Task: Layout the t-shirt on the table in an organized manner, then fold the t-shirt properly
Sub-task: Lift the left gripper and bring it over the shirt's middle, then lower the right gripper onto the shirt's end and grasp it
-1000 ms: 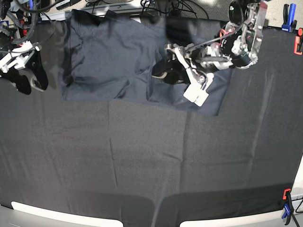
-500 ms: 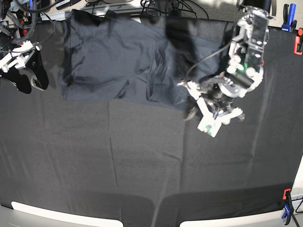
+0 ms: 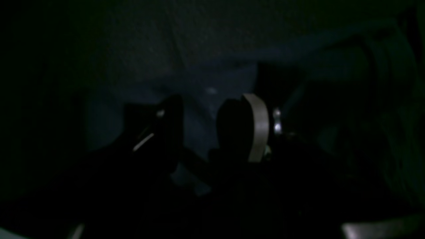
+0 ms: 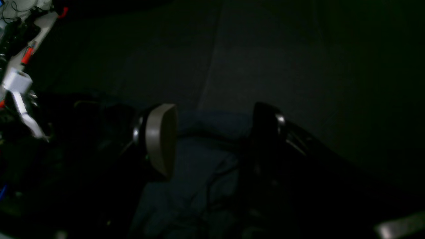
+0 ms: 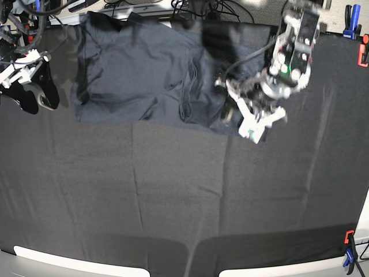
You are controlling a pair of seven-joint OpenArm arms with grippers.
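The dark navy t-shirt (image 5: 138,69) lies spread and wrinkled across the far part of the table (image 5: 173,202). My left gripper (image 5: 230,109) hovers, motion-blurred, over the shirt's lower right corner. In the left wrist view its fingers (image 3: 239,126) stand apart, and only dim blue fabric (image 3: 199,99) shows in the gap of the left gripper (image 3: 202,122). My right gripper (image 5: 36,103) sits off the shirt's left edge. In the right wrist view the right gripper (image 4: 214,132) is wide open, with blue shirt fabric (image 4: 199,156) lying beyond its fingertips.
The black tablecloth has long creases (image 5: 135,173) running toward the near edge. Clamps stand at the right corners (image 5: 349,23) (image 5: 349,251). Cables and gear (image 5: 196,7) crowd the far edge behind the shirt. Both wrist views are very dark.
The left arm swung from over the shirt down past its lower right corner, then came back up a little. The right arm has stayed still.
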